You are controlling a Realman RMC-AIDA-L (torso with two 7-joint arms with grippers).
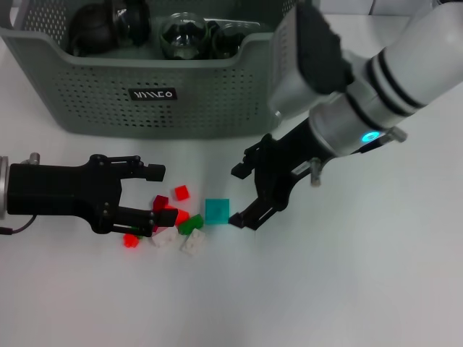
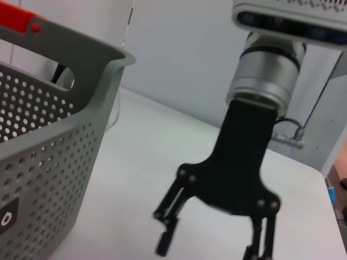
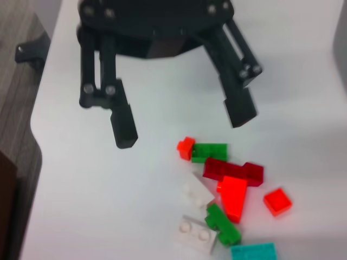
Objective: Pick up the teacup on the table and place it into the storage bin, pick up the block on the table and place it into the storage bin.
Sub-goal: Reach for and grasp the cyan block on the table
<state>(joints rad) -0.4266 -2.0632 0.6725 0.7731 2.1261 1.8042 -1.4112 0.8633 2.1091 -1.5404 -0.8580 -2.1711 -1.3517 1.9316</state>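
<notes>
The grey-green storage bin stands at the back, and its perforated wall also fills one side of the left wrist view. Rounded dark glass vessels that look like teacups lie inside it; no teacup shows on the table. A pile of small blocks lies in front: a red block, a green one, white ones and a teal block. My left gripper is open, its front finger above the pile's left end. Just right of the teal block, my right gripper is open and holds nothing.
The right wrist view shows the left gripper open above the red, green and white blocks, with the table edge behind it. The left wrist view shows the right gripper. Bare white tabletop lies at the front right.
</notes>
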